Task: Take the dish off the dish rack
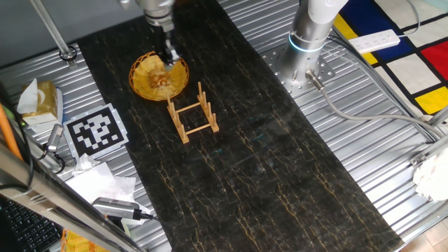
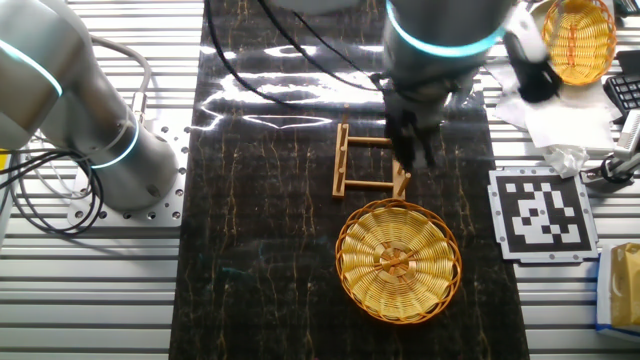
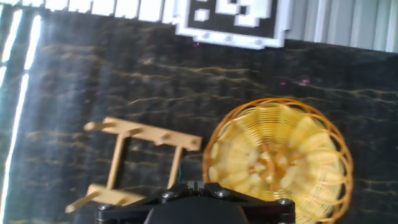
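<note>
Wicker dish [image 2: 399, 261] lying flat on the dark desk [image 2: 260, 200], off the wooden dish rack [image 2: 371, 160] and just beside its end. Gripper [image 1: 168, 54] hanging above the dish's far rim, nothing in it; closed. Marker card [image 2: 541, 212] lying right of the rack.

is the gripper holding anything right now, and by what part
Nothing is held. The dish lies flat on the table beside the dish rack, and the gripper is above them, apart from both.
</note>
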Controlling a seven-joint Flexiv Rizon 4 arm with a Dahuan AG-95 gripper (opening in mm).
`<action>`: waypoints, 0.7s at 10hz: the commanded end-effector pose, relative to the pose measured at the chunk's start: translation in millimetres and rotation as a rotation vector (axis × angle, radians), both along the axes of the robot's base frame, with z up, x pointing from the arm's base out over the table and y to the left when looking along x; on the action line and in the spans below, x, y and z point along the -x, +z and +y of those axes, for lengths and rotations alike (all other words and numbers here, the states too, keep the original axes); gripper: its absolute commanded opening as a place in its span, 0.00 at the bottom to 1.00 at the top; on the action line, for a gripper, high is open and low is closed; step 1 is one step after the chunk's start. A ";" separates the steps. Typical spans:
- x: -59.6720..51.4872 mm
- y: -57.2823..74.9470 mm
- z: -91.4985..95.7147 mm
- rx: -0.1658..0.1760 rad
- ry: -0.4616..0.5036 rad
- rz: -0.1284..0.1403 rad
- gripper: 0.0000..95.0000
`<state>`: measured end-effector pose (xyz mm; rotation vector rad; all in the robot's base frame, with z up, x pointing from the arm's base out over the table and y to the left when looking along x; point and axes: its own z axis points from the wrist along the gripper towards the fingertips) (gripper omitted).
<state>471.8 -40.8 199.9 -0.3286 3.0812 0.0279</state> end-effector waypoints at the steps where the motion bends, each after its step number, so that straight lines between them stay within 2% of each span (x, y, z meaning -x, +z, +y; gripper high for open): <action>1: 1.2 -4.5 12.6 0.017 0.037 0.001 0.00; 3: -0.4 -6.8 18.7 0.036 0.089 0.003 0.00; 7: 3.5 -11.2 29.3 0.051 0.111 0.005 0.00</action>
